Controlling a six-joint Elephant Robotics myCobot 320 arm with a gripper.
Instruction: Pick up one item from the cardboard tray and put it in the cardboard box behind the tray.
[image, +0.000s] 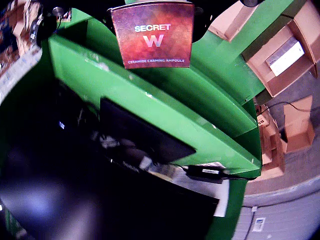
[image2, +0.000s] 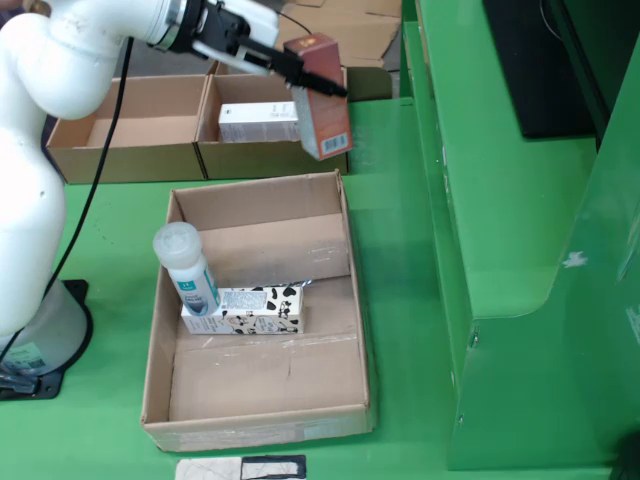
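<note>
In the still view from the side, my gripper (image2: 303, 75) is shut on a red-brown carton (image2: 322, 105), which hangs tilted in the air above the front right corner of the right-hand cardboard box (image2: 235, 160) behind the tray. A white carton (image2: 258, 121) lies in that box. The cardboard tray (image2: 355, 330) in front holds a white bottle (image2: 187, 265) and a cow-patterned carton (image2: 248, 309). The view that rides on the gripper shows the held carton (image: 152, 34), marked "SECRET W", at the top, with a cardboard box (image: 260, 62) and a white carton (image: 285, 56) in it at the upper right.
A second open cardboard box (image2: 125, 160) sits left of the first. A tall green shelf unit (image2: 500, 230) runs along the right of the side view, with a black monitor (image2: 520, 70) on it. The white arm's base (image2: 40, 330) stands left of the tray.
</note>
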